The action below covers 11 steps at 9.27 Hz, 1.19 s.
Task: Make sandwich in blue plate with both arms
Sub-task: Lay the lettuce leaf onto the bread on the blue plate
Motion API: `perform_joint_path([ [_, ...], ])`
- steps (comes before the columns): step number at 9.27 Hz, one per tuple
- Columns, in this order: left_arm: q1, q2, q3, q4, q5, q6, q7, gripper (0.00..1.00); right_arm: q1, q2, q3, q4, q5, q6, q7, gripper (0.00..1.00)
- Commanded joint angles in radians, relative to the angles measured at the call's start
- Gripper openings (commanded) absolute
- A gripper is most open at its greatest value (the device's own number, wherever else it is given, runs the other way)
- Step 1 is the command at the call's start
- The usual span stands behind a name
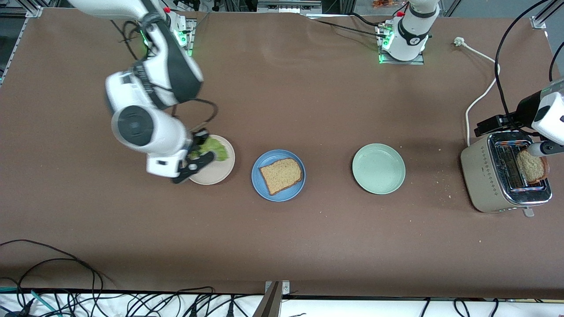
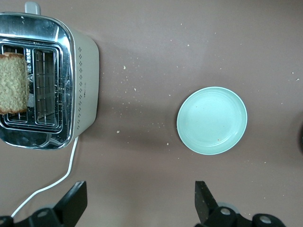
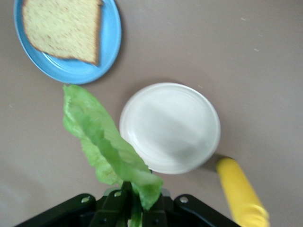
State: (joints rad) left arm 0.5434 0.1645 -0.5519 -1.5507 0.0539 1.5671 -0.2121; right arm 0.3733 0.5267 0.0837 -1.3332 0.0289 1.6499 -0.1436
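Observation:
The sandwich's parts lie apart. One brown bread slice [image 1: 282, 175] [image 3: 64, 30] lies on the blue plate [image 1: 261, 187] [image 3: 110, 42] mid-table. A second slice [image 1: 532, 166] [image 2: 13, 82] stands in the toaster [image 1: 484, 185] [image 2: 85, 85]. My right gripper [image 1: 198, 152] [image 3: 135, 198] is shut on a green lettuce leaf [image 1: 214, 149] [image 3: 94, 137], held in the air over the beige plate [image 1: 218, 174] [image 3: 170, 127]. My left gripper [image 2: 139, 189] is open and holds nothing; it hangs over the table beside the toaster, and the left arm [image 1: 548, 116] reaches in at that end.
A pale green plate [image 1: 378, 168] [image 2: 212, 120] sits bare between the blue plate and the toaster. The toaster's white cord [image 1: 478, 99] [image 2: 52, 182] runs across the table. A yellow cylindrical thing [image 3: 241, 194] lies beside the beige plate. Crumbs dot the table near the toaster.

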Motion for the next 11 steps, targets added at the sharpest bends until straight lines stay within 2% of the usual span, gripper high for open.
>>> perform_joint_path([
  [1, 0.009, -0.028, 0.004, -0.023, -0.023, -0.002, 0.027, 1.0, 0.07, 0.077, 0.005, 0.0, 0.084, 0.176, 0.136, 0.01],
  [3, 0.01, -0.028, 0.006, -0.022, -0.023, -0.002, 0.027, 1.0, 0.079, 0.157, 0.005, -0.001, 0.227, 0.308, 0.147, 0.02],
  [7, 0.01, -0.028, 0.006, -0.023, -0.022, -0.002, 0.027, 1.0, 0.125, 0.298, 0.007, -0.001, 0.341, 0.566, 0.142, 0.02],
  [8, 0.01, -0.028, 0.006, -0.023, -0.022, -0.002, 0.027, 1.0, 0.136, 0.312, 0.019, -0.003, 0.348, 0.605, 0.153, 0.1],
  [9, 0.01, -0.028, 0.006, -0.023, -0.022, -0.002, 0.027, 1.0, 0.148, 0.332, 0.019, -0.004, 0.348, 0.648, 0.151, 0.3],
  [10, 0.01, -0.026, 0.006, -0.023, -0.022, -0.002, 0.027, 1.0, 0.148, 0.346, 0.021, -0.004, 0.348, 0.703, 0.148, 0.99],
  [11, 0.01, -0.025, 0.006, -0.025, -0.022, -0.002, 0.027, 1.0, 0.148, 0.348, 0.019, -0.004, 0.345, 0.744, 0.138, 1.0],
])
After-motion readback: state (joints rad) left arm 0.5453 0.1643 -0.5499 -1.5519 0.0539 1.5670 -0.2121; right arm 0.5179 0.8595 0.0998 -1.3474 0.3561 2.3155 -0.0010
